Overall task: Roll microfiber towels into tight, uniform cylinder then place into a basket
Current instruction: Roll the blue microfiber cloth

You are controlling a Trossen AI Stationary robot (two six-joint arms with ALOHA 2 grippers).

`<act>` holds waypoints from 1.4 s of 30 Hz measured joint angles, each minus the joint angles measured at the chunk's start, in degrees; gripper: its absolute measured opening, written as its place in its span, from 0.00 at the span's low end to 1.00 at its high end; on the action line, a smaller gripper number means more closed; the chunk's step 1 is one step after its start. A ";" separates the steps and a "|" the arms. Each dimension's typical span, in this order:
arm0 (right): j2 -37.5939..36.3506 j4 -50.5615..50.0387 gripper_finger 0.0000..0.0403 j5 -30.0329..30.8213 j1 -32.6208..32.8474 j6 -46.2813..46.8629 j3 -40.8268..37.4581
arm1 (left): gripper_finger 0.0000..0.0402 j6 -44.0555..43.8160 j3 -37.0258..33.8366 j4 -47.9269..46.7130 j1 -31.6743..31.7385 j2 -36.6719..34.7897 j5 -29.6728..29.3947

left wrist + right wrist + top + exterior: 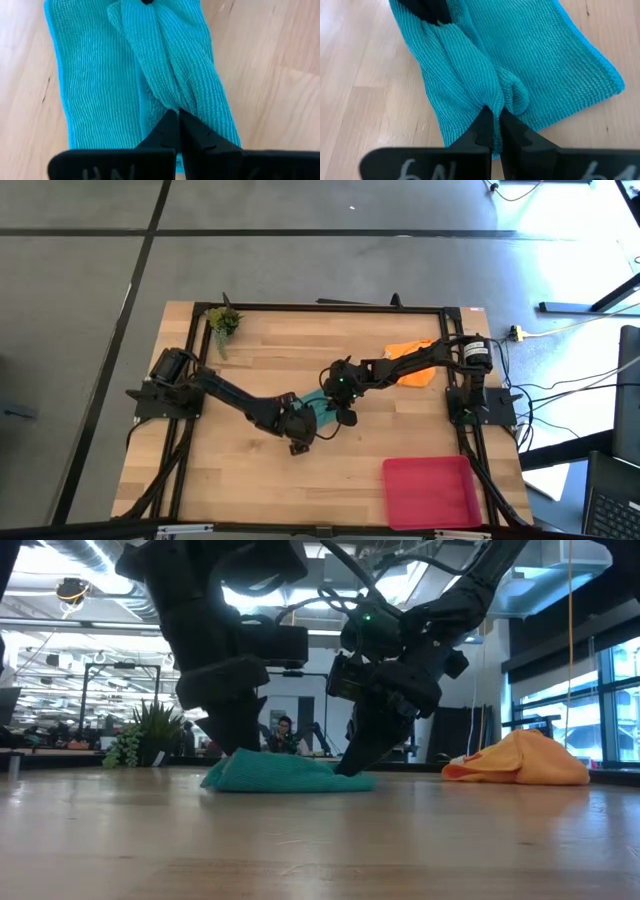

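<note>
The teal towel (318, 409) lies on the wooden table near its middle, between my two grippers. It also shows in the low view (285, 774) as a low heap. My left gripper (177, 116) is shut on one end of a raised fold of it. My right gripper (493, 112) is shut on the fold's other end. The orange towel (412, 361) lies bunched at the table's far right, under my right arm. The red-pink basket (430, 491) stands at the near right corner. My left gripper pinches a raised fold of the teal towel (172, 97) between its two fingers, coming down from above. The fold runs away toward the other gripper; the rest of the towel lies on the table. My right gripper pinches the same ridge at its other end (492, 95), fingers pointing down from above. The cloth is gathered into puckers at the fingertips, and the flat part (555, 60) rests on the table.
A small green plant sprig (222, 321) stands at the table's far left corner. Bare wood lies at the near left and in front of the teal towel.
</note>
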 joint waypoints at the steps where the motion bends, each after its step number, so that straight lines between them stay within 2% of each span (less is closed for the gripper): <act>1: 0.00 0.00 0.03 0.02 0.00 0.00 -0.02 | 0.00 -0.23 0.11 -0.22 -0.25 0.00 -0.71; 8: 0.04 -0.07 0.03 0.13 0.00 0.00 -0.08 | 0.00 -1.57 3.16 -6.33 -2.37 -1.80 -6.33; 15: 0.09 -0.13 0.03 0.25 -0.02 0.63 -0.11 | 0.00 -7.39 3.27 -10.72 -2.11 -1.16 -7.32; 23: 0.15 -0.02 0.03 0.31 -0.02 0.61 -0.13 | 0.00 -11.41 -0.05 -9.10 -1.85 -1.18 -7.98; 32: 0.24 0.56 0.03 -0.54 -0.07 0.87 -0.19 | 0.00 -11.84 -1.71 -7.10 -1.17 -1.18 -7.20; 36: 0.26 1.27 0.09 -0.77 -0.07 1.05 -0.26 | 0.00 -11.68 -2.92 -5.41 -0.63 -1.29 -6.62; 42: 0.26 1.77 0.25 -1.33 -0.05 1.63 -0.26 | 0.00 -11.63 -4.04 -4.63 -0.31 -1.40 -5.87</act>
